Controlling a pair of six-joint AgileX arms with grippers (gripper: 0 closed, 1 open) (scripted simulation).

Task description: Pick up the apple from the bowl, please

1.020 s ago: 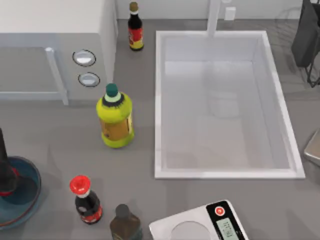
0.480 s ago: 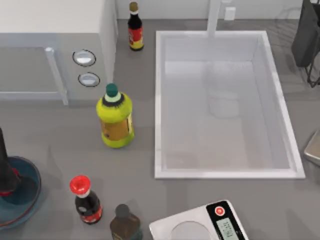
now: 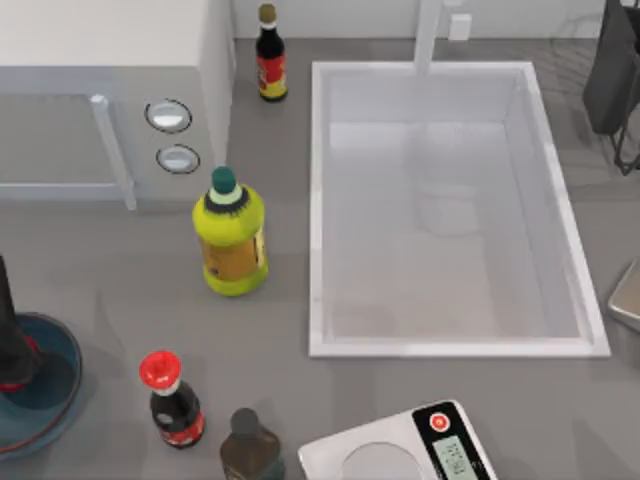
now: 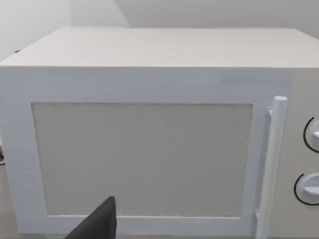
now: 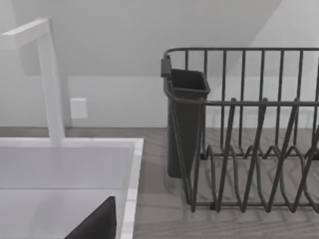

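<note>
The bowl [image 3: 66, 392], translucent blue with a darker rim, sits at the table's left edge, partly cut off by the picture's border. A sliver of the red apple [image 3: 14, 377] shows inside it. My left gripper [image 3: 10, 335] is a dark shape reaching down over the bowl and covering most of the apple. A dark piece of this gripper [image 4: 97, 224] also shows in the left wrist view, which faces the microwave door [image 4: 142, 159]. A dark piece of my right gripper [image 5: 97, 224] shows in the right wrist view, near the sink's corner.
Near the bowl stand a red-capped sauce bottle [image 3: 170, 400] and a dark bottle [image 3: 249, 452]. A yellow-green bottle [image 3: 231, 240] stands mid-table, the microwave [image 3: 100, 110] behind it. A sink [image 3: 318, 200], a scale [image 3: 400, 452] and a dish rack [image 5: 249, 129] lie to the right.
</note>
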